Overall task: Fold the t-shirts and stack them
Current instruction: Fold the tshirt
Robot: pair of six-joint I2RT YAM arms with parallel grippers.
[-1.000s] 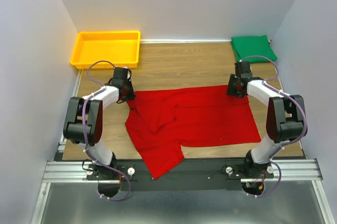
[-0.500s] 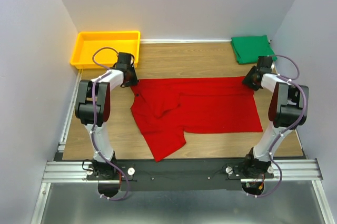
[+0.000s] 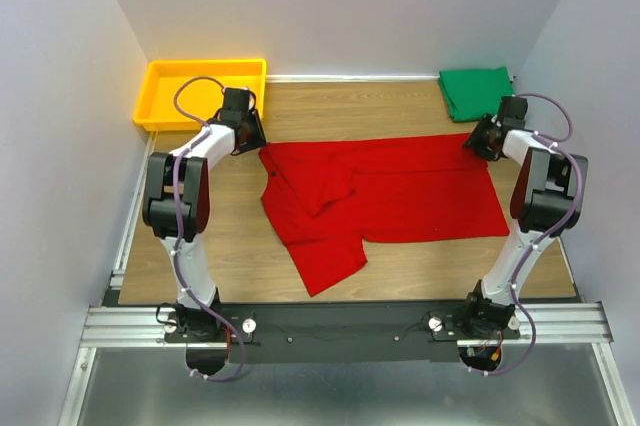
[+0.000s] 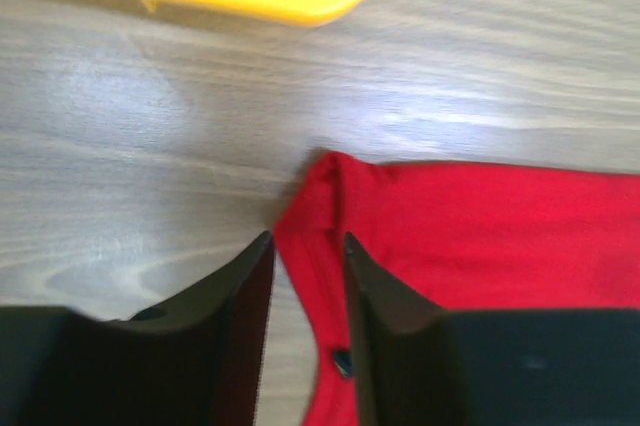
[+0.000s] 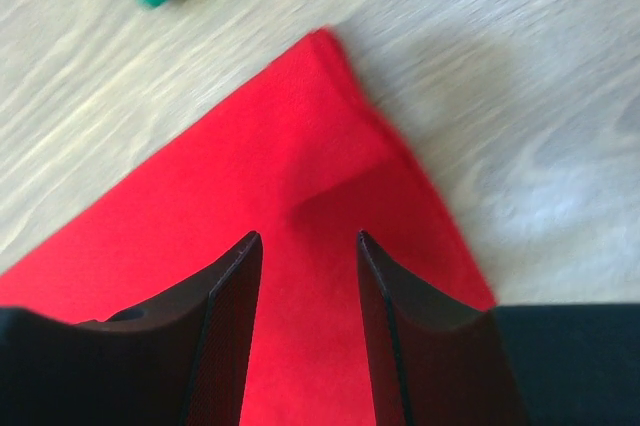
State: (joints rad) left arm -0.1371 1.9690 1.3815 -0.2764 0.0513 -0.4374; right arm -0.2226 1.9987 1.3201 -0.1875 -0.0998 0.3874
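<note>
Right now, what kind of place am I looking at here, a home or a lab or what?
Most likely a robot test cell in a lab, not a home: plain blank walls box in a small wooden table, and the two arms sit on a metal rail, with a red t-shirt spread between them.

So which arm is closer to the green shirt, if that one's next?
The right. Its right hand sits at the red shirt's far right corner, just below the folded green shirt. The left hand is across the table by the yellow tray.

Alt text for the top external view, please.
A red t-shirt lies spread on the wooden table, the left gripper and right gripper at its far corners. A folded green t-shirt sits far right, a yellow tray far left.
</note>
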